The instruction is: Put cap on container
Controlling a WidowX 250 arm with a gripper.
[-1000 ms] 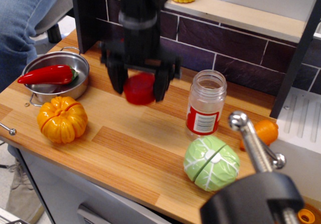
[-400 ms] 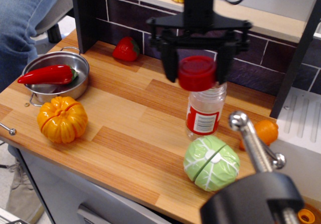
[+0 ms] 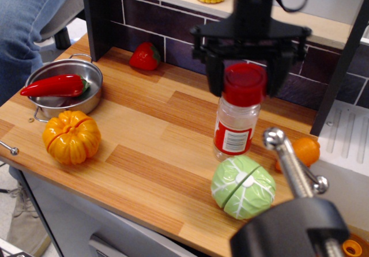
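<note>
Holding the cap (image 3: 245, 84) clamped in my hand (image 3: 245, 83), I am setting it on the mouth of the container (image 3: 236, 127), upright on the table (image 3: 155, 147); seating and release are remaining.

The gripper (image 3: 246, 79) now sits further right in the frame than a second ago, directly over the jar (image 3: 236, 124). The red cap (image 3: 245, 84), earlier carried low left of the jar, now covers its mouth, hiding the open rim.
</note>
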